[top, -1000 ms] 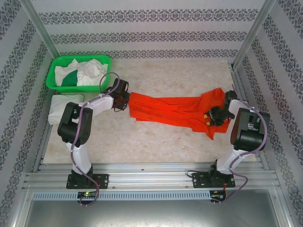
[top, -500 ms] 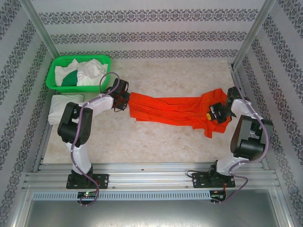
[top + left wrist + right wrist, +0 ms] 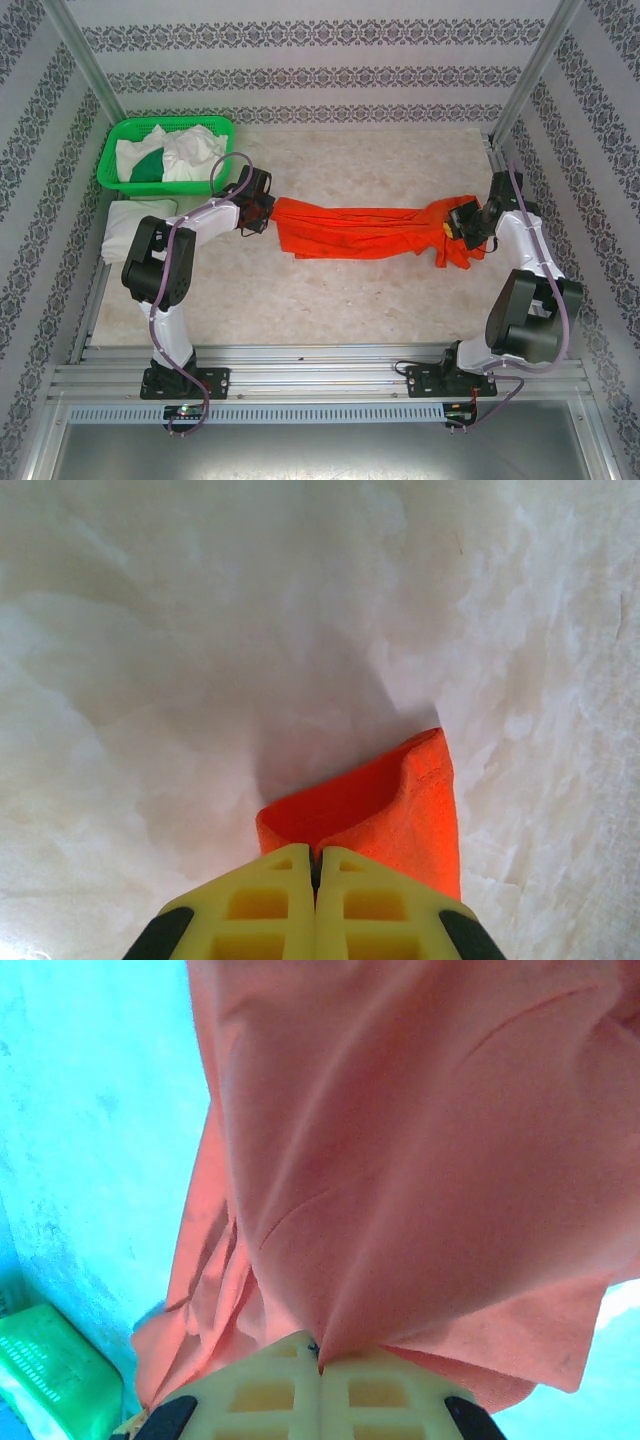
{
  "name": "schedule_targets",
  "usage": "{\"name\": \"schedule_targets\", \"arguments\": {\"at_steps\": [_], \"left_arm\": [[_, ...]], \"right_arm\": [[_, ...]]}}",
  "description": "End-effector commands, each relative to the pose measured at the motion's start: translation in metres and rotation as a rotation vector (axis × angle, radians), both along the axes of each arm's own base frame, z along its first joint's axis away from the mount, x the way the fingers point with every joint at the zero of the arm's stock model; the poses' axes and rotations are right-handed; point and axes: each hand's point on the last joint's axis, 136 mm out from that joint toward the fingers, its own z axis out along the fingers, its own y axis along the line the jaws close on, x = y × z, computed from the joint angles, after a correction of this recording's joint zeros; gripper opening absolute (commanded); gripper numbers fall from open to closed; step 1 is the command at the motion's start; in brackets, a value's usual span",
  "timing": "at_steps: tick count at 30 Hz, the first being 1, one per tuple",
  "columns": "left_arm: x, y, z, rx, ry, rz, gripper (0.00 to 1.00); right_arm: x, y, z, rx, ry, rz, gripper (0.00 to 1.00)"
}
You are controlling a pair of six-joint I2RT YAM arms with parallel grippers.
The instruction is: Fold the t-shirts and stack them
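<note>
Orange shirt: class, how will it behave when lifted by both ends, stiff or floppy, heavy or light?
Probably floppy: the shirt bunches in folds between the left end effector and right end effector. Likely light: small pinches of cloth hold it.

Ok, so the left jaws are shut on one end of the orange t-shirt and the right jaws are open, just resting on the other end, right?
Not quite: the right jaws are shut on the orange t-shirt too. The right wrist view shows cloth pinched between the closed fingers. The left jaws do grip its other end.
</note>
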Motion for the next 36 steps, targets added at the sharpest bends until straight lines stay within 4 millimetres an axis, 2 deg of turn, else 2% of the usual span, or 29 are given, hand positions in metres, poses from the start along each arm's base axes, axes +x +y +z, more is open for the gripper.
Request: {"name": "schedule_targets", "arguments": {"at_steps": [1,5,11,12,13,15,17,19,23,27,31,36], "left_arm": [[0.011,0.008,0.019,0.004,-0.047,0.002,0.00],[0.014,0.014,0.027,0.009,-0.066,0.011,0.00],[0.017,0.024,0.037,0.024,-0.086,0.015,0.00],[0.017,0.024,0.038,0.025,-0.085,0.012,0.00],[0.017,0.023,0.038,0.023,-0.085,0.009,0.00],[0.016,0.023,0.038,0.019,-0.082,0.009,0.00],[0.016,0.023,0.037,0.018,-0.081,0.009,0.00],[0.015,0.023,0.037,0.019,-0.080,0.008,0.00],[0.015,0.023,0.037,0.018,-0.080,0.006,0.00],[0.016,0.023,0.037,0.019,-0.081,0.006,0.00],[0.016,0.021,0.036,0.020,-0.076,0.000,0.00],[0.017,0.019,0.034,0.011,-0.069,-0.006,0.00]], "right_arm": [[0.002,0.001,0.000,-0.011,0.001,0.038,0.00],[0.016,0.009,-0.002,-0.037,0.006,0.119,0.00],[0.036,0.039,-0.005,-0.131,0.051,0.337,0.01],[0.039,0.046,-0.006,-0.132,0.054,0.371,0.11],[0.042,0.052,-0.005,-0.129,0.047,0.394,0.25],[0.047,0.056,0.000,-0.134,0.013,0.405,0.43],[0.047,0.050,0.007,-0.161,-0.029,0.388,0.55],[0.043,0.035,0.008,-0.183,-0.055,0.342,0.65],[0.024,0.012,-0.007,-0.141,-0.065,0.258,0.69],[0.012,0.008,-0.032,-0.066,-0.062,0.232,0.71],[0.023,0.012,-0.043,-0.026,-0.114,0.233,0.70],[0.043,0.007,-0.054,-0.031,-0.131,0.238,0.69]]}}
